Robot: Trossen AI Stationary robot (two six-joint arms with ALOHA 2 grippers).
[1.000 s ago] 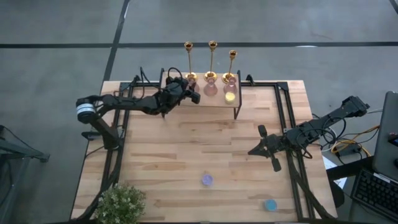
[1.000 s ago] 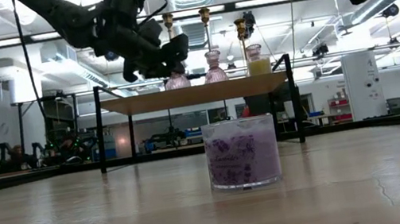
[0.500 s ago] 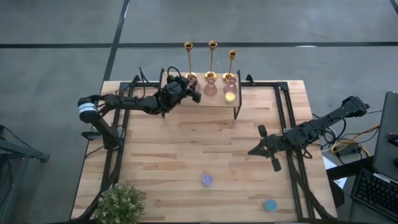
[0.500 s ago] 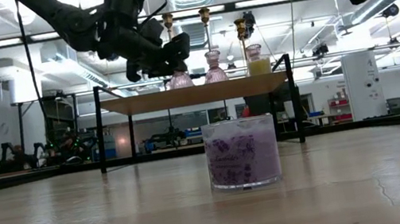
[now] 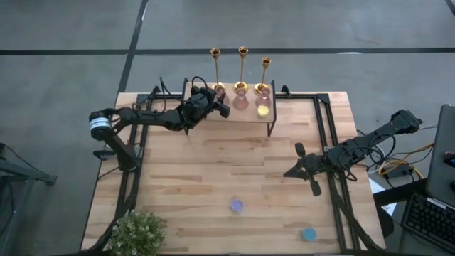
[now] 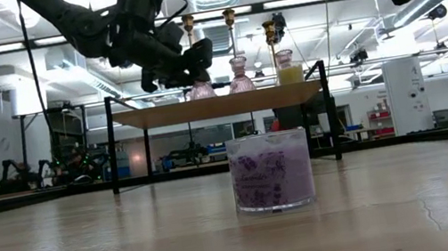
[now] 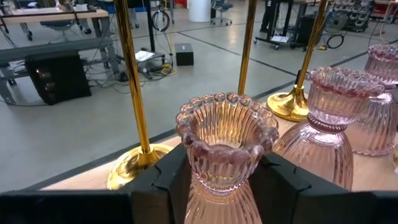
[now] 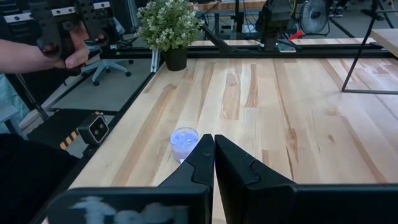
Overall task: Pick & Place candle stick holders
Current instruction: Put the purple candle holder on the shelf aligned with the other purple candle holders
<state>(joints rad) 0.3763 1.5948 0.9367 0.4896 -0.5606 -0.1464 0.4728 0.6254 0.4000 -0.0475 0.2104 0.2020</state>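
Three gold candle stick holders (image 5: 242, 51) stand on their round bases along the far edge of a raised wooden shelf (image 5: 231, 117); their stems show in the left wrist view (image 7: 134, 81). In front of them stand pink ribbed glass holders (image 7: 333, 118) and a yellow candle (image 5: 263, 110). My left gripper (image 5: 217, 107) is at the shelf's left end, part open around the leftmost pink glass holder (image 7: 227, 134). My right gripper (image 5: 290, 173) hangs shut above the table's right side, holding nothing. My left gripper has the pink glass holder's neck (image 7: 200, 180), just below its scalloped cup, between its two part-open fingers (image 7: 163, 183), one on each side. The fingers come in about level from the table's left. The holder stands upright with its foot on the shelf (image 6: 199, 93).
A purple candle (image 5: 236, 206) and a blue one (image 5: 308, 234) sit on the near half of the table, and a potted plant (image 5: 136, 233) stands at the near left corner. A person's hand (image 8: 37, 53) holds a controller beyond the table.
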